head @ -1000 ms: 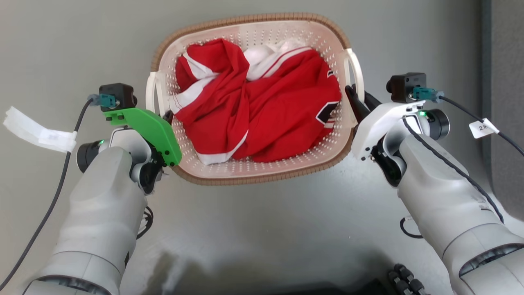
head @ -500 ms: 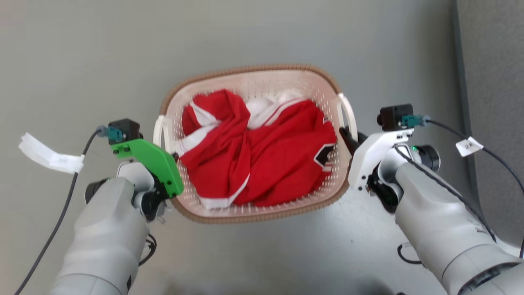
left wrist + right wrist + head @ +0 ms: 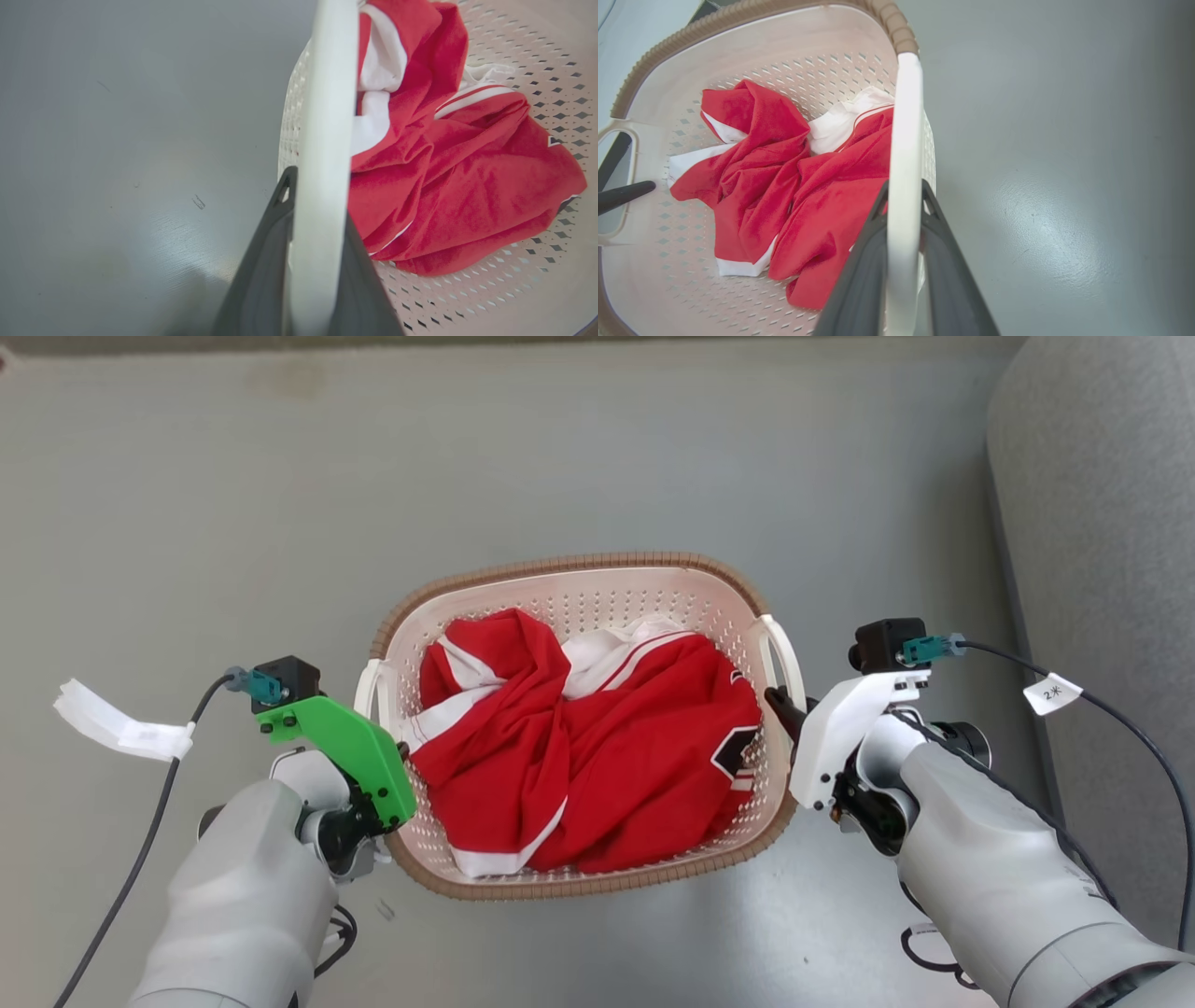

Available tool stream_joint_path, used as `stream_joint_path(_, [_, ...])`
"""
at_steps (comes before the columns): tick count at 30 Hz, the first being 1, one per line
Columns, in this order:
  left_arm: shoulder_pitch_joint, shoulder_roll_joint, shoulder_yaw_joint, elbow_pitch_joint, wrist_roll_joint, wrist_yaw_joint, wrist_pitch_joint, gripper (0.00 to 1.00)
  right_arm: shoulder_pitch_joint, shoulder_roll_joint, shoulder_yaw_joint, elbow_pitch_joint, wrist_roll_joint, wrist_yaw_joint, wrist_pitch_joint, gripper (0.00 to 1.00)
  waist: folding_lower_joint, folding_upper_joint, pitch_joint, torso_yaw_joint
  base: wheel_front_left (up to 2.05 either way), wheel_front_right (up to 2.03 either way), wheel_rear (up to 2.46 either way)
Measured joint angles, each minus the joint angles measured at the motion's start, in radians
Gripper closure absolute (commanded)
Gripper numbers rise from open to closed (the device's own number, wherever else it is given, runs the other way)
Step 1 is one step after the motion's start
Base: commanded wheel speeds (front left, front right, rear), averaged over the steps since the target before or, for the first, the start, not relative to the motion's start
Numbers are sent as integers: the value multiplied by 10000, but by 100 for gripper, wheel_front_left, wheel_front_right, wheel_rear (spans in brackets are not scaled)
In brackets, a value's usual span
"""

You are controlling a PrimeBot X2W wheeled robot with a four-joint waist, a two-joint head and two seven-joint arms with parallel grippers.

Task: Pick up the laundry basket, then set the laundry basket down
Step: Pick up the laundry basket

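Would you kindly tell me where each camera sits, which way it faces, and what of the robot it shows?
Head view: on the head, facing forward and down at the laundry basket; both pale forearms show, left pincer and right pincer at its side handles.
Left wrist view: on the left wrist, looking along its dark fingers, shut on the left handle.
Right wrist view: on the right wrist, looking along its fingers, shut on the right handle.
Shared: all three show the red garment in the basket.
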Motion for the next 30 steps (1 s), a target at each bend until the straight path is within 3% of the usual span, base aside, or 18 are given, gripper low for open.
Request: stream_joint_path(30, [1063,84,-336,268,-639,0,1315,100,823,82,355,433,1379,0,2180,100,0,0,-2551,-232,0,0,0])
